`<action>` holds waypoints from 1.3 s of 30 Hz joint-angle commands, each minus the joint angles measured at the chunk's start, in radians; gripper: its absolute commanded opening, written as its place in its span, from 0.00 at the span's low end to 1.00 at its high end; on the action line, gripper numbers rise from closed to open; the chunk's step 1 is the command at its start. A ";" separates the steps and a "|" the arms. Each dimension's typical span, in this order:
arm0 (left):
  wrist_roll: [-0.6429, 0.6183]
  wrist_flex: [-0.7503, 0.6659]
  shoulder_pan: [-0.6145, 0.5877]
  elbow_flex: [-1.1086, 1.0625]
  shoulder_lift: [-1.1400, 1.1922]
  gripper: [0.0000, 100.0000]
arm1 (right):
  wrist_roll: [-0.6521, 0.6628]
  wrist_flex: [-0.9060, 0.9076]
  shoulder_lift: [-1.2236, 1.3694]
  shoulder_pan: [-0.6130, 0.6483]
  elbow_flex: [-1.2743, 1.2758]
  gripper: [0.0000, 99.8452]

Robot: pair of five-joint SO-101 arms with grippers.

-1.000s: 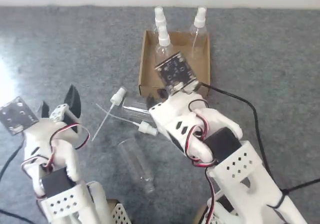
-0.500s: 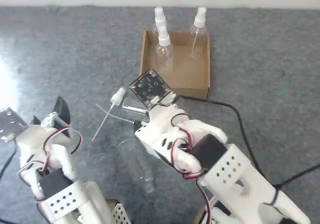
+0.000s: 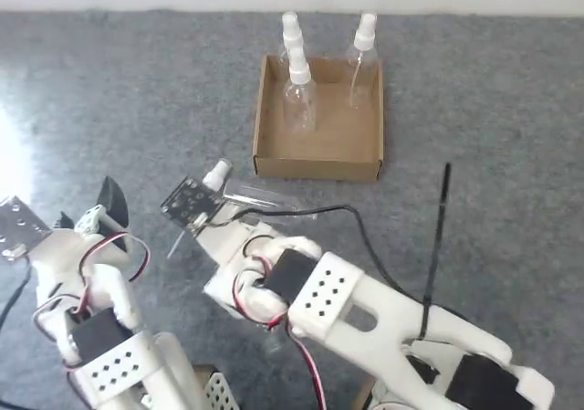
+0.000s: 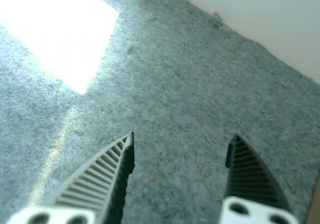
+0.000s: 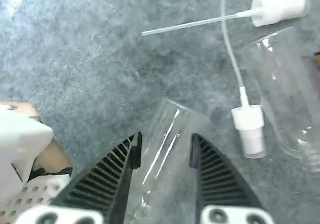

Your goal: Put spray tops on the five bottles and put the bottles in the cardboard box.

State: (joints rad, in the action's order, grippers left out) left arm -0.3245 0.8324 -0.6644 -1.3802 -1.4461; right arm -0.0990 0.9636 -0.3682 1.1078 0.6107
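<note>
The cardboard box [image 3: 317, 166] sits at the back middle of the carpet, and three capped clear bottles [image 3: 298, 95] stand in or just behind it. An uncapped clear bottle [image 5: 165, 154] lies on the carpet, and my right gripper [image 5: 165, 135] is open with a finger on each side of its body. Beside that bottle lies a white spray top [image 5: 250, 129] with its tube. A second spray top [image 5: 277, 7] and a second uncapped bottle [image 5: 285, 94] lie farther off. My left gripper [image 4: 181, 141] hangs open over bare carpet at the front left [image 3: 96, 209].
The right arm [image 3: 301, 287] stretches across the front middle of the carpet, covering the bottle it hovers over. A black cable [image 3: 438, 236] trails over the carpet on the right. A bright sunlit patch [image 4: 55, 29] lies on the carpet at the left.
The right arm has swung away from the box, leftward and down over the lying bottle. The left arm drew back a little toward the front left.
</note>
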 commanded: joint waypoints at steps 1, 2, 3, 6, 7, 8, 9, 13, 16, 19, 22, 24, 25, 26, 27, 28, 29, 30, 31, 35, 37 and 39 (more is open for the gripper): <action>-0.020 -0.031 -0.008 0.005 -0.012 0.28 | -0.023 0.004 0.018 0.031 -0.014 0.24; -0.020 -0.031 -0.008 0.005 -0.012 0.28 | -0.044 0.013 0.036 0.031 -0.017 0.27; -0.020 -0.031 -0.008 0.005 -0.012 0.28 | -0.066 0.018 0.056 0.031 -0.020 0.30; -0.020 -0.031 -0.008 0.005 -0.012 0.28 | -0.089 0.012 0.116 0.033 -0.021 0.36; -0.020 -0.031 -0.008 0.005 -0.012 0.28 | -0.089 0.010 0.136 0.035 -0.023 0.36; -0.020 -0.031 -0.008 0.005 -0.012 0.28 | -0.089 0.008 0.154 0.041 -0.023 0.36; -0.020 -0.031 -0.008 0.005 -0.012 0.28 | -0.087 0.008 0.173 0.045 -0.023 0.36; -0.020 -0.031 -0.008 0.005 -0.012 0.28 | -0.087 0.008 0.236 0.053 -0.023 0.36; -0.018 -0.031 -0.008 0.004 -0.012 0.28 | -0.087 0.008 0.272 0.051 -0.023 0.35; -0.017 -0.031 -0.008 0.004 -0.012 0.28 | -0.087 0.010 0.292 0.048 -0.037 0.25; -0.017 -0.031 -0.008 0.004 -0.012 0.28 | -0.087 0.008 0.291 0.035 -0.044 0.14; -0.017 -0.031 -0.008 0.004 -0.012 0.28 | -0.087 0.012 0.289 0.018 -0.052 0.10; -0.017 -0.031 -0.008 0.004 -0.012 0.28 | -0.087 0.016 0.289 0.008 -0.060 0.09; -0.017 -0.031 -0.008 0.004 -0.012 0.28 | -0.087 0.018 0.288 -0.002 -0.064 0.09; -0.017 -0.031 -0.008 0.004 -0.012 0.28 | -0.087 0.019 0.286 -0.013 -0.071 0.08; -0.017 -0.031 -0.008 0.004 -0.012 0.28 | -0.089 0.019 0.277 -0.021 -0.072 0.08; -0.017 -0.031 -0.008 0.004 -0.012 0.28 | -0.091 0.021 0.263 -0.028 -0.072 0.08; -0.017 -0.031 -0.008 0.004 -0.012 0.28 | -0.091 0.030 0.245 -0.035 -0.072 0.08; -0.017 -0.031 -0.008 0.004 -0.012 0.28 | -0.092 0.048 0.222 -0.039 -0.072 0.08; -0.017 -0.031 -0.008 0.004 -0.012 0.28 | -0.094 0.120 0.104 -0.041 -0.071 0.08; -0.017 -0.031 -0.008 0.004 -0.012 0.28 | -0.094 0.145 0.045 -0.058 -0.071 0.08; -0.017 -0.031 -0.008 0.004 -0.012 0.28 | -0.094 0.157 0.001 -0.088 -0.071 0.08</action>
State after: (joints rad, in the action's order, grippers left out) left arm -0.3245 0.8309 -0.6644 -1.3802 -1.4461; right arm -0.1818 1.0894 -0.2547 1.0664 0.6091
